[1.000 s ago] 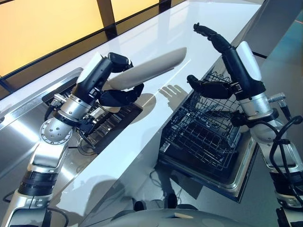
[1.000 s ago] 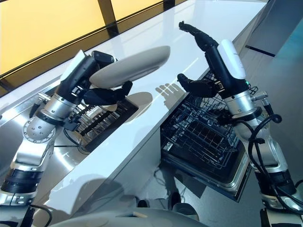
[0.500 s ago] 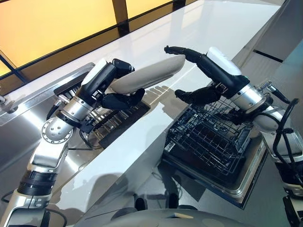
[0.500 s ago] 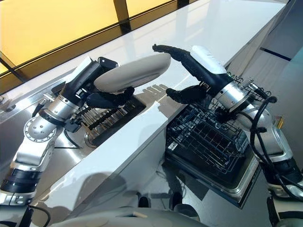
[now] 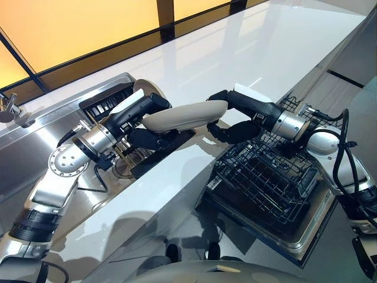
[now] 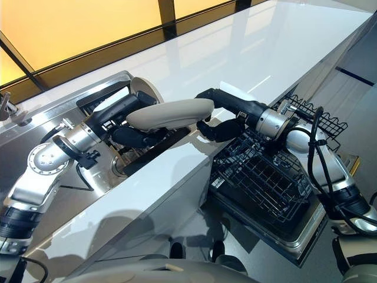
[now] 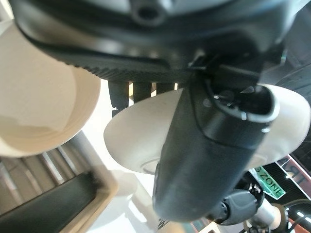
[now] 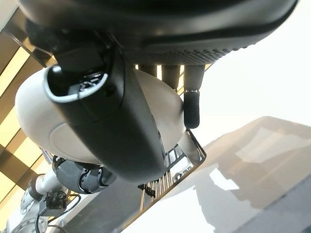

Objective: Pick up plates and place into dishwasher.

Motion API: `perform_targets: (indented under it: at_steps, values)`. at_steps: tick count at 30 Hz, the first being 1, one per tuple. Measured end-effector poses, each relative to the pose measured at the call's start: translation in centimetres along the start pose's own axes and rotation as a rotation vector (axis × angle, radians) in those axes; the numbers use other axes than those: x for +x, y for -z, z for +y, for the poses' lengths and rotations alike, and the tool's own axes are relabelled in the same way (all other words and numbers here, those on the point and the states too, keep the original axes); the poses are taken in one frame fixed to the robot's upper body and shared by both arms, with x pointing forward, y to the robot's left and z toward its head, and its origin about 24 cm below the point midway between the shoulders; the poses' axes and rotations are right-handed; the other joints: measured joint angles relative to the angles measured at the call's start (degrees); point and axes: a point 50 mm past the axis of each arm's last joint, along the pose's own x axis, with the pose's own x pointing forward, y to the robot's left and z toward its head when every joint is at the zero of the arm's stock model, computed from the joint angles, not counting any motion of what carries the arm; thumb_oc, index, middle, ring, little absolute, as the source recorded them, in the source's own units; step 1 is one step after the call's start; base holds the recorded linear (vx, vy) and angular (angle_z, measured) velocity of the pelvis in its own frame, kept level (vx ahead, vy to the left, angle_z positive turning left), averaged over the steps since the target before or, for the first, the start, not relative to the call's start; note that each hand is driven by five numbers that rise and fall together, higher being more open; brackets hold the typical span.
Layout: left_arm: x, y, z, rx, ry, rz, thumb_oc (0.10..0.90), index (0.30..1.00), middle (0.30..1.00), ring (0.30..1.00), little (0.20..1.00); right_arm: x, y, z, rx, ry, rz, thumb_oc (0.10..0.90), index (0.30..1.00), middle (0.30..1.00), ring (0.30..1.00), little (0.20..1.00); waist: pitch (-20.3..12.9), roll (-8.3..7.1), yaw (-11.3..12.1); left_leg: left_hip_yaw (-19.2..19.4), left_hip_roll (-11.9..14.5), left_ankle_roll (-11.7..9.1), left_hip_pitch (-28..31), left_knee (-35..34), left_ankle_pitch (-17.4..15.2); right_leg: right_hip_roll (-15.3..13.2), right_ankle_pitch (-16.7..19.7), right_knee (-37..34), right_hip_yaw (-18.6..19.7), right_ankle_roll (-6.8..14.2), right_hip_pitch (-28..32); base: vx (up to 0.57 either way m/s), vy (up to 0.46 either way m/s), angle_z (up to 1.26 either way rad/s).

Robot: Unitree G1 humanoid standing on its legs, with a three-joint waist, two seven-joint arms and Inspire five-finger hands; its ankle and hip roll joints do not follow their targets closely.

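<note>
A beige plate (image 5: pixel 185 115) hangs level over the counter's near edge, held in my left hand. My left hand (image 5: pixel 140 111) is shut on its left rim, thumb (image 7: pixel 204 155) across the plate's underside (image 7: pixel 131 141). My right hand (image 5: pixel 232 130) is closing on the right rim, fingers over the top and thumb (image 8: pixel 121 126) under the plate (image 8: pixel 167 104). A second beige plate (image 5: pixel 147 89) stands upright in the dark sink rack (image 5: pixel 106 101) behind my left hand. The black wire dishwasher rack (image 5: pixel 259 177) is pulled out below my right arm.
The white counter (image 5: pixel 235 53) runs from the sink toward the far right. The steel sink surround (image 5: pixel 35 127) lies at the left, with a tap (image 5: pixel 9 109) at its edge. The open dishwasher door (image 5: pixel 294 233) sticks out under the wire rack.
My right hand has swung down and left from above the dishwasher rack and is closing on the plate's right rim. The plate has tipped more level. The camera has shifted.
</note>
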Motion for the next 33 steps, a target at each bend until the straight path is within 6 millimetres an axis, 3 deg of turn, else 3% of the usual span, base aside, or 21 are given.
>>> perform_targets:
  at_steps: [9, 10, 12, 16, 19, 27, 30, 33]
  values:
    - [0.8, 0.0, 0.8, -0.033, 0.019, 0.009, 0.100, 0.300, 0.300, 0.300, 0.200, 0.1, 0.2, -0.1, 0.016, 0.045, -0.001, 0.100, 0.300, 0.300, 0.300, 0.200, 0.1, 0.10, -0.4, -0.5, -0.5, 0.3, 0.0, 0.0, 0.3, -0.4, 0.0, 0.0, 0.6, 0.0, 0.2, 0.01, 0.000, 0.01]
    - [0.9, 0.0, 0.8, -0.043, 0.018, 0.013, 0.287, 0.460, 0.460, 0.460, 0.387, 0.1, 0.3, -0.1, 0.022, 0.053, -0.001, 0.100, 0.300, 0.300, 0.300, 0.200, 0.1, 0.11, -0.4, -0.6, -0.5, 0.3, 0.0, 0.0, 0.3, -0.4, 0.0, 0.0, 0.9, 0.1, 0.2, 0.00, 0.000, 0.00]
    - [1.0, 0.2, 1.0, -0.053, 0.009, 0.021, 0.800, 0.900, 0.900, 0.900, 0.900, 0.2, 0.4, 0.0, 0.036, 0.066, -0.002, 0.100, 0.300, 0.300, 0.300, 0.200, 0.1, 0.19, -0.5, -0.6, -0.5, 0.3, 0.0, 0.0, 0.4, -0.3, -0.1, 0.0, 1.7, 0.1, 0.2, 0.00, 0.000, 0.00]
    - [1.0, 0.9, 0.9, -0.069, -0.033, 0.046, 0.800, 0.900, 0.900, 0.900, 0.900, 0.3, 0.4, 0.1, 0.043, 0.077, -0.006, 0.100, 0.300, 0.300, 0.300, 0.200, 0.2, 0.38, -0.9, -0.6, -0.5, 0.3, 0.0, 0.0, 0.4, -0.3, -0.1, 0.0, 1.7, 0.1, 0.2, 0.00, 0.000, 0.00]
    - [1.0, 0.6, 1.3, 0.029, -0.124, 0.036, 0.800, 0.900, 0.900, 0.900, 0.900, 0.4, 0.6, 0.4, 0.089, 0.127, -0.024, 0.100, 0.300, 0.300, 0.300, 0.200, 0.3, 0.43, -1.4, -0.6, -0.5, 0.3, 0.0, 0.0, 0.4, -0.3, -0.1, 0.0, 1.7, 0.1, 0.2, 0.00, 0.000, 0.00]
    - [1.0, -2.8, 2.7, 0.394, -0.340, -0.130, 0.800, 0.900, 0.900, 0.900, 0.900, -0.2, 0.8, 0.6, 0.181, 0.350, -0.087, 0.100, 0.300, 0.300, 0.300, 0.200, 0.5, 0.76, -1.6, -0.4, -0.5, 0.3, 0.0, 0.0, 0.4, -0.3, -0.1, 0.0, 2.0, 0.2, 0.1, 0.00, 0.000, 0.00]
    - [0.0, -3.3, 4.5, 0.571, -0.402, -0.090, 0.800, 0.900, 0.900, 0.900, 0.900, -1.8, 1.6, -0.2, 0.193, 0.495, -0.044, 0.100, 0.300, 0.300, 0.300, 0.200, 0.7, 1.02, -1.7, -0.1, -0.5, 0.3, 0.0, 0.0, 0.4, -0.3, -0.1, 0.0, 2.5, 0.2, 0.1, 0.00, 0.000, 0.00]
    - [-1.7, -2.4, 7.5, 0.649, -0.532, 0.033, 0.800, 0.900, 0.900, 0.900, 0.900, -4.7, 3.8, -1.8, 0.204, 0.720, 0.067, 0.100, 0.300, 0.300, 0.300, 0.200, 0.9, 1.31, -1.9, 0.1, -0.5, 0.3, 0.1, 0.0, 0.3, -0.2, -0.1, 0.0, 3.3, 0.2, 0.1, 0.00, 0.006, -0.04]
